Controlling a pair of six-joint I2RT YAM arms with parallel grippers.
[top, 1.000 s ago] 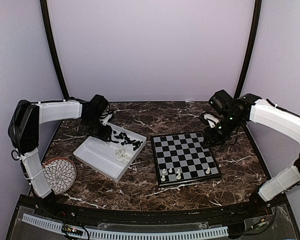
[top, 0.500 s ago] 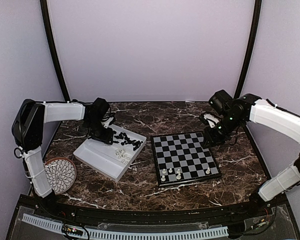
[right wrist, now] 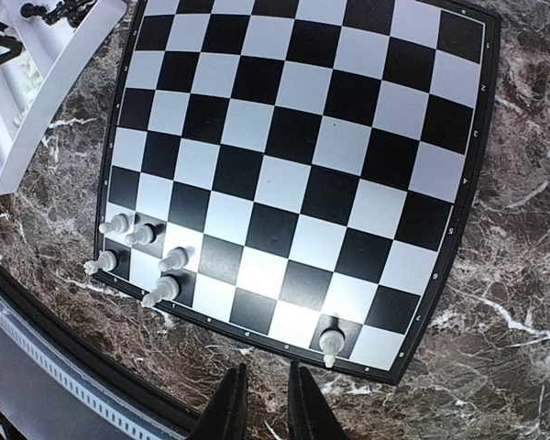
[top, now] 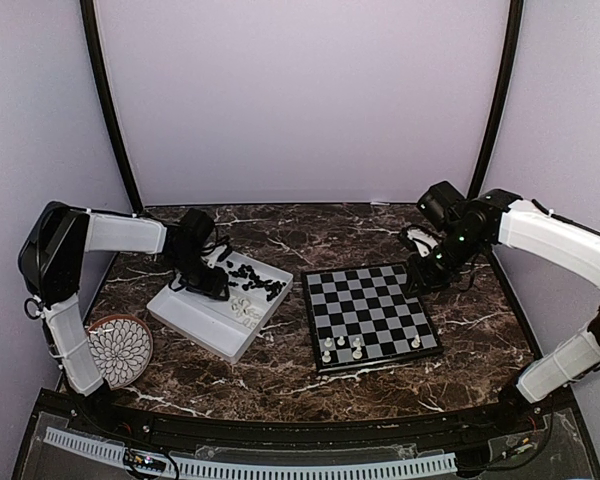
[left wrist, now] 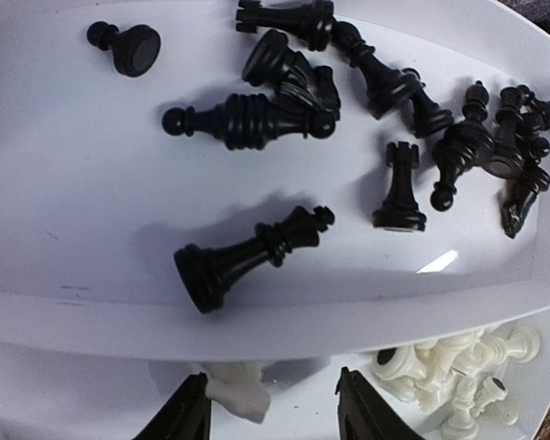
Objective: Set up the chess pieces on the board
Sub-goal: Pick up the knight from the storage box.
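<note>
Chess pieces (top: 355, 348), six white ones, sit on the board (top: 372, 296), in its near rows. The border lettering is too tiny to read. Left of the board, the left gripper (left wrist: 270, 408) gapes wide and empty over the tray (top: 193, 322) of spare pieces. By the board's far right corner, the right gripper (right wrist: 264, 390) is barely apart and empty.

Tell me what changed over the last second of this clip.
The left gripper came down and nearer over the white tray, from its far edge toward the compartment with the white pieces. Its jaws are open, and a white piece lies between them, not gripped. Nothing was taken hold of or let go. The right gripper, the board and its six white pieces stayed as they were.
</note>
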